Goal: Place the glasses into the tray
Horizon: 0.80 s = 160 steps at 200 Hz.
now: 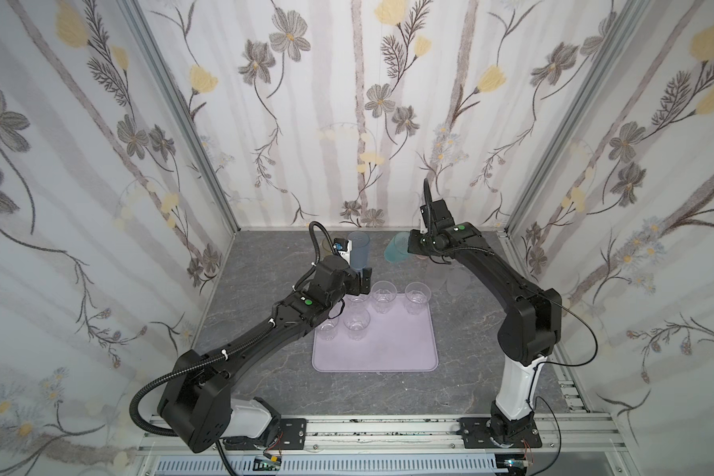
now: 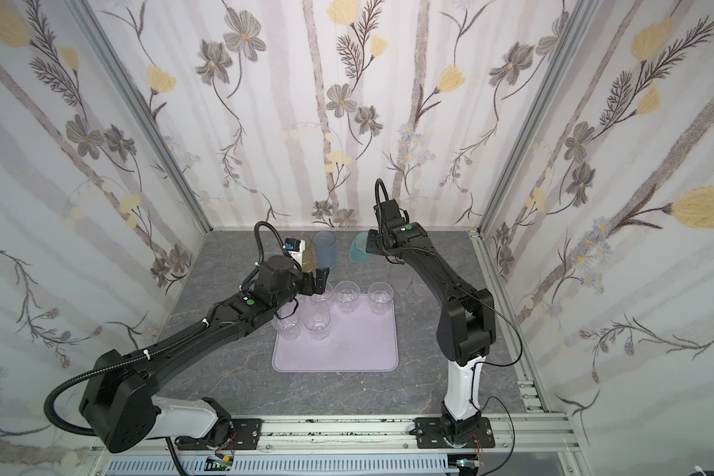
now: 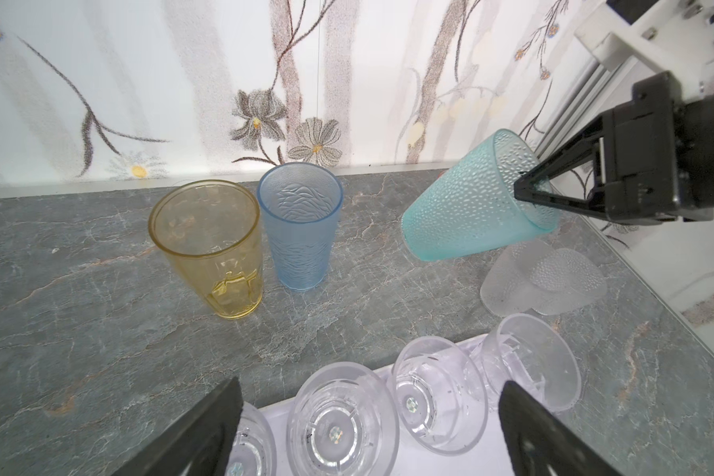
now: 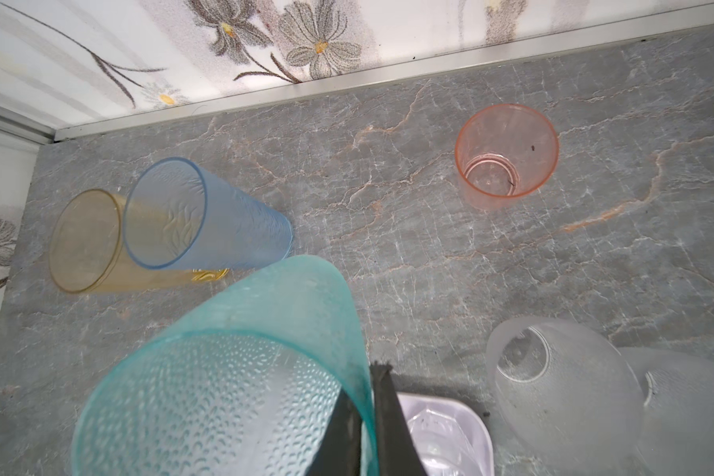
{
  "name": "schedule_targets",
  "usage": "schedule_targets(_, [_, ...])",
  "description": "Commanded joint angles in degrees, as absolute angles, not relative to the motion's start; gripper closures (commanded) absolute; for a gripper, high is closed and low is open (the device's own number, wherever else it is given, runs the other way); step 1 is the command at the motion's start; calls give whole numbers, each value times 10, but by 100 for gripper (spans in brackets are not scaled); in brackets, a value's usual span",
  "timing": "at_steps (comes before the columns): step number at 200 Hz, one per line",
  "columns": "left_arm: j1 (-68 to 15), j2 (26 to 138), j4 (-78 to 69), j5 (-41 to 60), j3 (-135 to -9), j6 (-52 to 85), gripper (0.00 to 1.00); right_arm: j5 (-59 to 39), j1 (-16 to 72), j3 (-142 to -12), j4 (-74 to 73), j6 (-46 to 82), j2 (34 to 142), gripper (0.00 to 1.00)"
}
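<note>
Right hand (image 3: 526, 190): pinching the rim of the teal glass (image 3: 470, 206), one finger inside and one outside.
Teal glass: tilted, over the bench (image 1: 264, 362) behind the tray's far edge; I cannot tell whether its base touches.
Left hand (image 3: 369, 385): spread wide, holding nothing, above the tray's far left corner.
Tray (image 1: 388, 354): lilac, mid-bench; five clear glasses (image 2: 347, 296) stand upright in its far half.
Amber glass (image 3: 211, 247), blue glass (image 3: 299, 226): upright, side by side near the back wall.
Frosted glasses (image 4: 553, 391): two close together, just off the tray's far right corner.
Pink glass (image 4: 505, 156): upright on the bench near the back wall.
</note>
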<state>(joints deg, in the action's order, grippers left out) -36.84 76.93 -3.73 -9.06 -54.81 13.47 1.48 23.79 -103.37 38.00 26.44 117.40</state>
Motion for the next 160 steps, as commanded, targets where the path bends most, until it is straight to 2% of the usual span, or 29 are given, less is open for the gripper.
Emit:
schedule_targets(1, [-377,738,-123,-105,-513,128,0,21,242,-1009,362,261,1141,91])
schedule_targets(69, [-382,693,-137,-139,-474,135,0,30,254,-932,363,269,1055,93])
schedule_targets(160, [-382,689,-132,-162,-472,142,0,47,250,-920,360,265,1052,94])
